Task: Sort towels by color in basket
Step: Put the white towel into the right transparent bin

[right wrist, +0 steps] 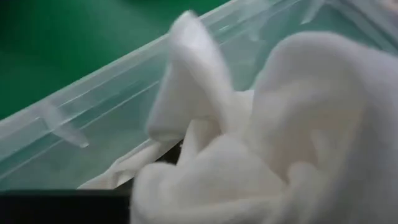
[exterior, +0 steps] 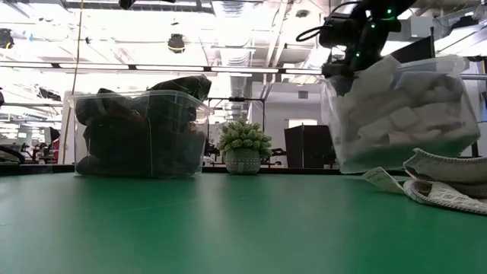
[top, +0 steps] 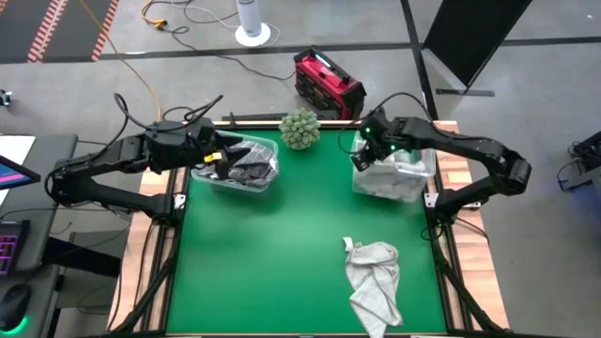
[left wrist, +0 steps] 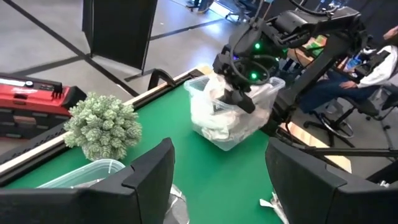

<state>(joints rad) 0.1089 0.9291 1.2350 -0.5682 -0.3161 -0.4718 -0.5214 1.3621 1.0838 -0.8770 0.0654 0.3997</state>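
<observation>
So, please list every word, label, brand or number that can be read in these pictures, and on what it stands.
No text can be read in any view.
Red case on the floor behind the table: it carries a pale label, too small to read.
Tag on the towel lying on the table: no print can be made out.
Clear bins: no labels show.

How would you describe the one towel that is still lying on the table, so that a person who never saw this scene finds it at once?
Start at the green table, which carries two clear bins at its far side and a small potted plant between them. On the bare green near the right front corner lies one crumpled light towel with a thin grid pattern. It is the only cloth outside a bin.
</observation>
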